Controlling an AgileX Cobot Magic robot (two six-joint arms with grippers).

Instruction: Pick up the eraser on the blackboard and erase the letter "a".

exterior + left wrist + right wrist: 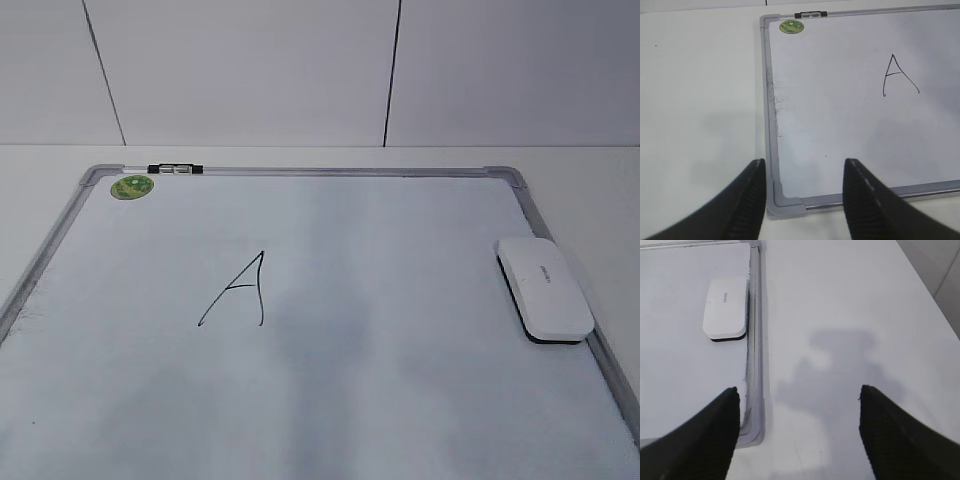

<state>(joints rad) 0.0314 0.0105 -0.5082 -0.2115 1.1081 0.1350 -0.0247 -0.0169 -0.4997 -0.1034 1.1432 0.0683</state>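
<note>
Worktop under everything, white and bare-looking beside the board, whose near edge is cut off in the exterior view. Written on it is one angular "A" in black marker; I see no other letter. The eraser lies at the board's right edge, against the frame, its grey lettering too small to read. A green sticker sits in the far left corner, print illegible. My right gripper hangs wide open, the eraser well ahead to its left. My left gripper is open over the board's near left corner.
</note>
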